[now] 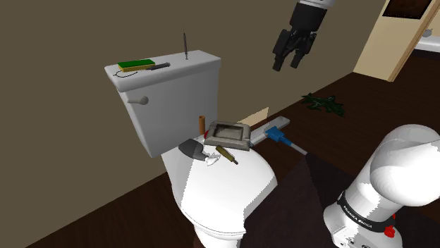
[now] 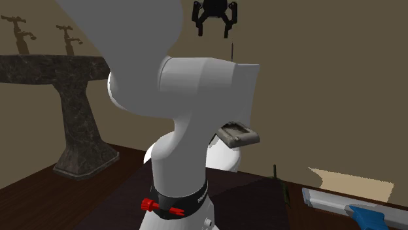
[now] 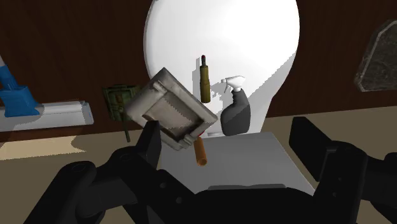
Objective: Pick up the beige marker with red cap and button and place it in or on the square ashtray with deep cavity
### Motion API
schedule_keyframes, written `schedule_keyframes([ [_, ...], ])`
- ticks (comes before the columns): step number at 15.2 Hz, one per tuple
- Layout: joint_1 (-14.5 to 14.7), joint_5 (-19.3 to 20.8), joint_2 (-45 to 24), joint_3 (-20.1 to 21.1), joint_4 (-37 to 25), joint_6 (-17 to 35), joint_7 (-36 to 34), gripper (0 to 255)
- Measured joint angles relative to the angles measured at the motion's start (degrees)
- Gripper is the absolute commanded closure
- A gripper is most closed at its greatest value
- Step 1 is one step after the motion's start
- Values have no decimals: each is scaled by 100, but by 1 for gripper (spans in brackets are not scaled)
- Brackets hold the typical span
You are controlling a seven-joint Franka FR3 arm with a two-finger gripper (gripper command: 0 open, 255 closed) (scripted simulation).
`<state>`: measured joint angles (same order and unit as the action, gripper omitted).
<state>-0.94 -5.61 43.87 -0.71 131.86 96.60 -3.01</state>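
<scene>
A bathroom with an olive-brown wall (image 1: 63,42) and a dark wood floor (image 1: 338,137). A white toilet (image 1: 225,190) stands against the wall with its lid shut and its tank (image 1: 169,91) behind. The lid is my work surface. Its rounded edge drops away to the floor on every side but the tank's. My white arm (image 1: 405,162) rises from the shoulder view's lower right. My gripper (image 1: 288,65) hangs in open air, higher than the tank's top and to the shoulder view's right of it, well apart from everything on the lid. Its fingers are spread wide with nothing between them. A white and blue mop (image 1: 278,130) lies on the floor beside the toilet. At the lid's tank end a grey square ashtray (image 1: 229,132) sits tilted, its deep cavity facing up. A dark spray bottle (image 1: 192,149) with a white head lies near it. The marker (image 1: 225,155) lies flat on the lid just beside the ashtray. In the wrist view it sits between ashtray and bottle. It is a slim olive-beige stick, its red cap at the end away from the tank.
</scene>
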Motion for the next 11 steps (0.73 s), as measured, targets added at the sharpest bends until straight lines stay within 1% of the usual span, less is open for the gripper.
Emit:
schedule_keyframes([
  [1, 0, 0, 0, 0, 0, 0, 0, 0],
  [3, 14, -16, -72, 47, 167, 218, -16, 0],
  [11, 60, -44, -835, 183, 981, 1668, 45, 0],
])
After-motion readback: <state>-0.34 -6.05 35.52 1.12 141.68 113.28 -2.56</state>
